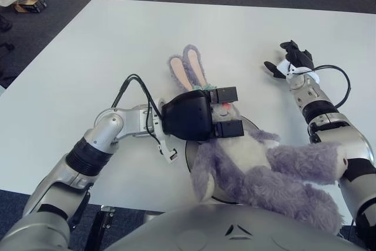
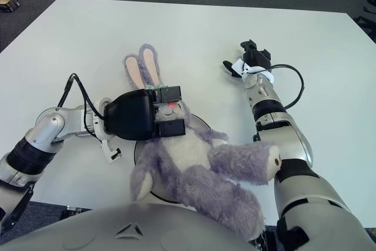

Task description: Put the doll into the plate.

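Note:
A purple plush rabbit doll (image 1: 258, 168) lies on its back across a round plate (image 1: 189, 151) near the table's front edge, ears pointing away from me. Its body hides most of the plate; only a dark rim shows at the left and behind the head. My left hand (image 1: 226, 111) is at the doll's head, black fingers (image 1: 228, 129) closed around the face. My right hand (image 1: 289, 60) shows further back on the right, away from the doll, fingers spread and holding nothing.
The white table (image 1: 117, 45) stretches wide behind and to the left of the doll. A black cable (image 1: 132, 83) loops from my left forearm. Small objects (image 1: 26, 3) lie on the dark floor at the far left.

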Tool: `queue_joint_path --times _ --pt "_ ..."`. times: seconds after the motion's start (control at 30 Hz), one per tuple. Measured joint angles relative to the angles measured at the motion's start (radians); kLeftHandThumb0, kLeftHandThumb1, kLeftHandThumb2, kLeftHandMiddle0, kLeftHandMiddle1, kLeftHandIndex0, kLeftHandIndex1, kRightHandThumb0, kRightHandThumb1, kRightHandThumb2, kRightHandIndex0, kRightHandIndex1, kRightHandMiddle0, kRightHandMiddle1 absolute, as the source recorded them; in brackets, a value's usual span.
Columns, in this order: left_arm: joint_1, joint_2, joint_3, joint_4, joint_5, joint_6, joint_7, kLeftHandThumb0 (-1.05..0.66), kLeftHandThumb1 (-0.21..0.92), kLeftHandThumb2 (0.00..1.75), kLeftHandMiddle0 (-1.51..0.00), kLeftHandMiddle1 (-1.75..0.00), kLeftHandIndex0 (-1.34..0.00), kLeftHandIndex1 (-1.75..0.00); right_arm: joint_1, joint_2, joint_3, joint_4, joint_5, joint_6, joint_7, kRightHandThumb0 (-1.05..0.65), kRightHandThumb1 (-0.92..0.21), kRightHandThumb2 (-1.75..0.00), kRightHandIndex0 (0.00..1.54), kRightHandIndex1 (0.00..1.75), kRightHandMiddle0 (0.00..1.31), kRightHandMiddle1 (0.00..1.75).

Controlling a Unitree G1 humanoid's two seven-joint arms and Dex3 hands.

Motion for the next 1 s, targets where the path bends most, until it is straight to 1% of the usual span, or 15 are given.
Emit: queue_joint_path --times 0.03,0.1,0.17,0.23,0.27,0.33,0.4,0.5,0.53,0.63,0.7,0.83,0.9,0.93,1.0 --pt "-0.014 0.006 0.000 0.008 -0.027 -0.007 -0.020 -0.39 0.88 0.64 -0.02 -0.77 -0.12 -1.46 0.000 0.000 -0.001 -0.001 0.000 0.000 0.000 -0.57 -0.81 -0.74 0.00 1.01 0.00 0.56" --pt "-0.052 0.023 0.001 0.026 -0.106 -0.020 -0.076 -0.48 0.88 0.70 -0.01 -0.52 -0.06 -1.21 0.000 0.000 -0.002 -0.001 0.000 0.000 0.000 -0.57 -0.80 -0.74 0.00 1.01 0.00 0.55" --pt "-0.082 0.037 0.001 0.037 -0.175 -0.030 -0.125 -0.53 0.88 0.74 0.00 -0.34 -0.03 -1.04 0.000 0.000 -0.003 -0.001 0.000 0.000 0.000 -0.57 -0.80 -0.75 0.00 1.02 0.00 0.55" --pt "-0.115 0.050 0.000 0.066 -0.249 -0.059 -0.163 -0.54 0.84 0.75 0.00 -0.14 -0.01 -0.74 0.000 0.000 -0.003 0.002 0.000 -0.001 0.001 -0.56 -0.80 -0.75 0.00 1.03 0.00 0.56" --pt "-0.130 0.055 0.000 0.082 -0.280 -0.077 -0.177 -0.54 0.83 0.75 0.00 -0.11 -0.01 -0.69 0.000 0.000 -0.003 0.003 0.000 -0.001 0.001 -0.56 -0.80 -0.75 0.00 1.03 0.00 0.56" --pt "-0.157 0.065 -0.001 0.117 -0.333 -0.111 -0.203 -0.52 0.80 0.76 0.00 -0.05 0.00 -0.51 0.000 0.000 -0.003 0.006 0.000 -0.001 0.002 -0.55 -0.80 -0.76 0.00 1.04 0.00 0.56" --pt "-0.185 0.074 -0.005 0.160 -0.381 -0.148 -0.230 -0.51 0.79 0.77 0.00 -0.02 0.00 -0.44 0.000 0.000 -0.003 0.010 0.000 -0.003 0.002 -0.55 -0.79 -0.77 0.00 1.04 0.00 0.56" --pt "-0.224 0.083 -0.018 0.216 -0.439 -0.193 -0.268 -0.40 0.69 0.90 0.00 -0.01 0.00 -0.27 -0.003 -0.001 -0.003 0.018 0.000 -0.007 0.002 -0.55 -0.79 -0.77 0.00 1.06 0.00 0.56" --pt "-0.241 0.087 -0.028 0.237 -0.466 -0.209 -0.287 -0.34 0.63 0.97 0.00 0.00 0.00 -0.17 -0.005 -0.001 -0.003 0.023 0.000 -0.009 0.002 -0.56 -0.79 -0.77 0.00 1.07 0.00 0.55" --pt "-0.288 0.101 -0.071 0.291 -0.569 -0.254 -0.358 -0.23 0.54 1.10 0.00 0.00 0.00 -0.06 -0.011 -0.001 -0.003 0.033 0.000 -0.010 0.002 -0.56 -0.79 -0.78 0.00 1.09 0.00 0.55" --pt "-0.314 0.109 -0.100 0.317 -0.631 -0.275 -0.405 -0.20 0.50 1.14 0.00 0.00 0.00 -0.03 -0.015 -0.001 -0.003 0.040 0.000 -0.012 0.002 -0.55 -0.79 -0.78 0.00 1.10 0.00 0.55" --pt "-0.356 0.114 -0.141 0.358 -0.731 -0.297 -0.488 -0.26 0.47 1.10 0.00 0.00 0.00 -0.01 -0.019 -0.002 -0.002 0.049 0.000 -0.017 0.002 -0.56 -0.79 -0.78 0.00 1.11 0.00 0.55" --pt "-0.370 0.108 -0.153 0.379 -0.761 -0.305 -0.518 -0.31 0.47 1.05 0.00 0.00 0.00 0.00 -0.020 -0.002 -0.002 0.050 0.000 -0.018 0.002 -0.56 -0.79 -0.78 0.00 1.11 0.00 0.56" --pt "-0.377 0.102 -0.156 0.392 -0.774 -0.311 -0.533 -0.38 0.50 0.97 0.00 0.00 0.00 0.00 -0.020 -0.003 -0.001 0.050 0.000 -0.018 0.002 -0.57 -0.79 -0.78 0.00 1.10 0.00 0.57" --pt "-0.384 0.088 -0.157 0.410 -0.789 -0.322 -0.549 -0.44 0.52 0.91 0.00 0.00 0.00 0.00 -0.020 -0.003 -0.001 0.049 0.000 -0.019 0.002 -0.57 -0.79 -0.78 0.00 1.10 0.00 0.58"
